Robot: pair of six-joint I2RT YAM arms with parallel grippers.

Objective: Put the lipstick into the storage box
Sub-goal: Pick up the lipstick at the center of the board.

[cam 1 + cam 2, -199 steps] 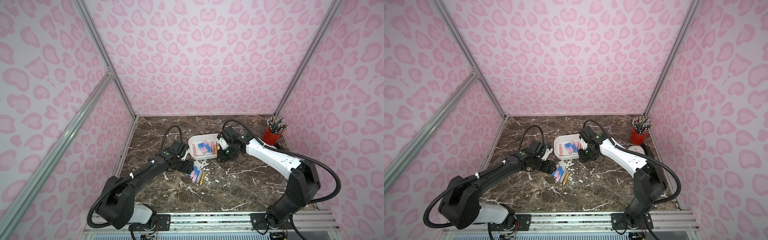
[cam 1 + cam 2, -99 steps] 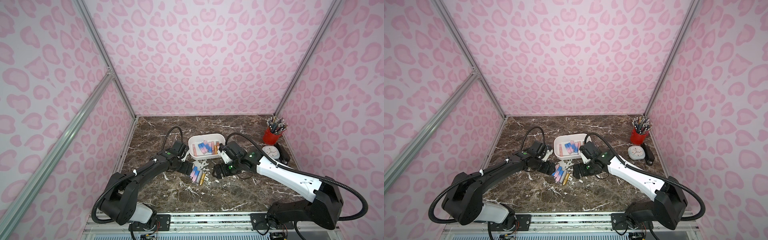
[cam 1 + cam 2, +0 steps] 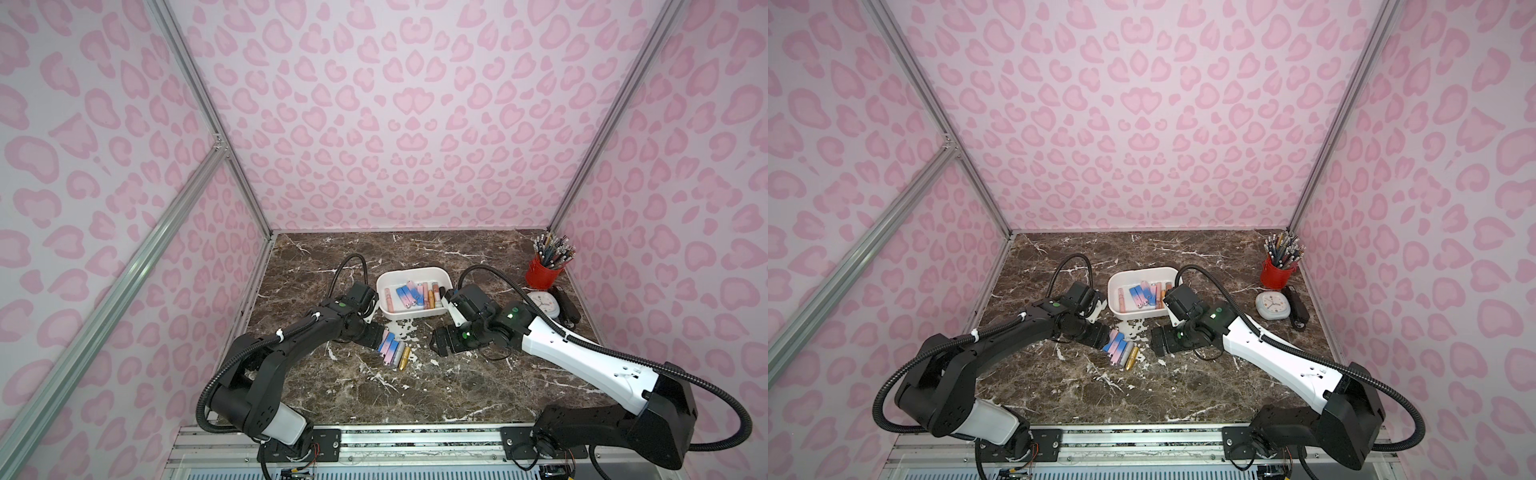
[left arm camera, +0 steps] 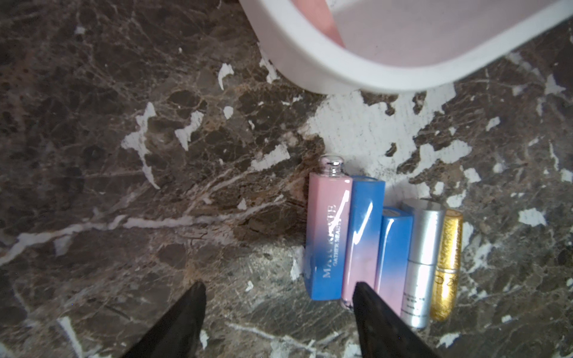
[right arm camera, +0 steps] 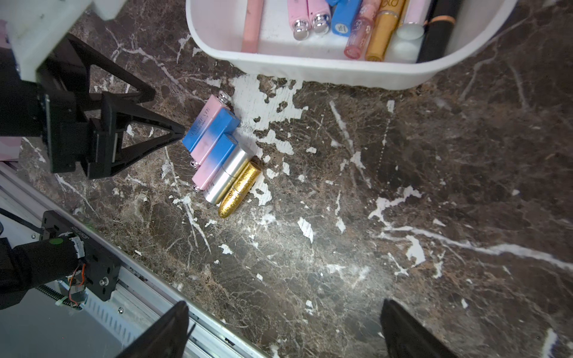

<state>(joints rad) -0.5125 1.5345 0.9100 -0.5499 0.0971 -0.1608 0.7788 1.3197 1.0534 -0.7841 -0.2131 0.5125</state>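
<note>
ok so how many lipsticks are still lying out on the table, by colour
pink and blue lipsticks: 3
silver lipstick: 1
gold lipstick: 1
total on the table: 5

The left arm (image 3: 303, 332) was black throughout, save a white shell (image 3: 286, 424) at its base, with white ties (image 3: 280, 332) binding a ribbed black hose (image 3: 351, 256) along it. The right arm (image 3: 582, 357) wore a white forearm casing between black joints, with a like hose. A green dot (image 3: 340, 304) marked each wrist. The left gripper (image 5: 169, 113) had black, open triangular fingers; the right gripper (image 5: 284, 301) showed plain black tapered ones.
</note>
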